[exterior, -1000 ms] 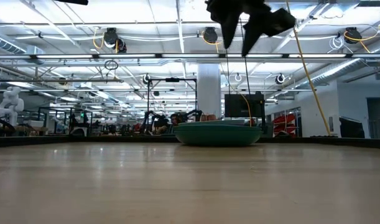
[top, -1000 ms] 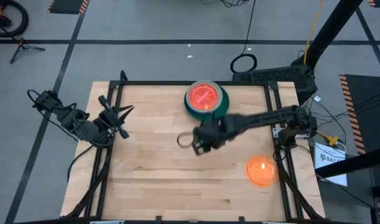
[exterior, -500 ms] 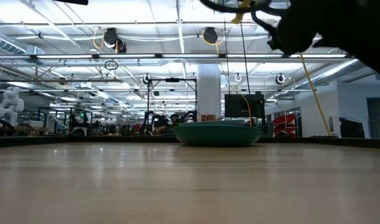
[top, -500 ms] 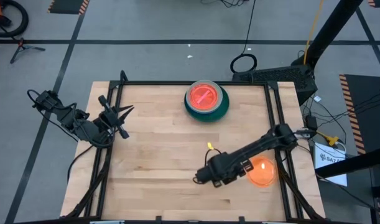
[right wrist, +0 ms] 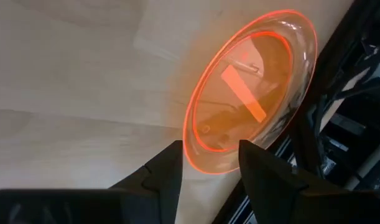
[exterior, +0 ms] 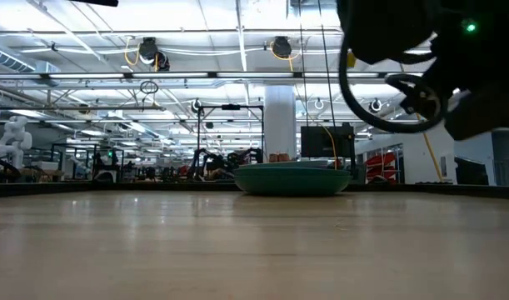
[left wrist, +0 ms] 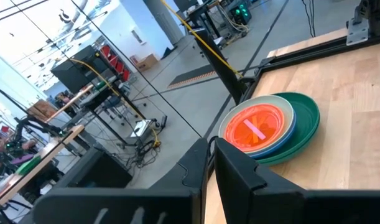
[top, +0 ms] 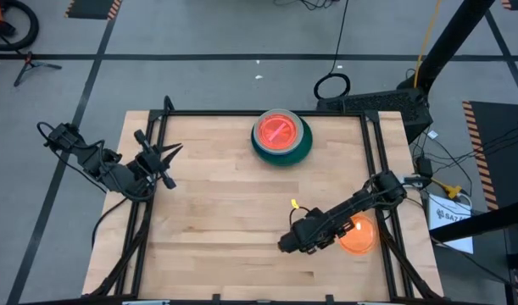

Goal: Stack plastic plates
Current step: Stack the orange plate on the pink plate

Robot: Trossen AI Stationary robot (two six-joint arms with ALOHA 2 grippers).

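My right gripper has fingers spread, empty; the lone orange plate lies flat dead ahead by the table's right edge. The stack sits far back. Left gripper parked, seemingly closed.

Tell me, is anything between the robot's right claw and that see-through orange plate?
No. The right gripper has open fingers aimed straight at the translucent orange plastic plate, with only bare wooden table between them.
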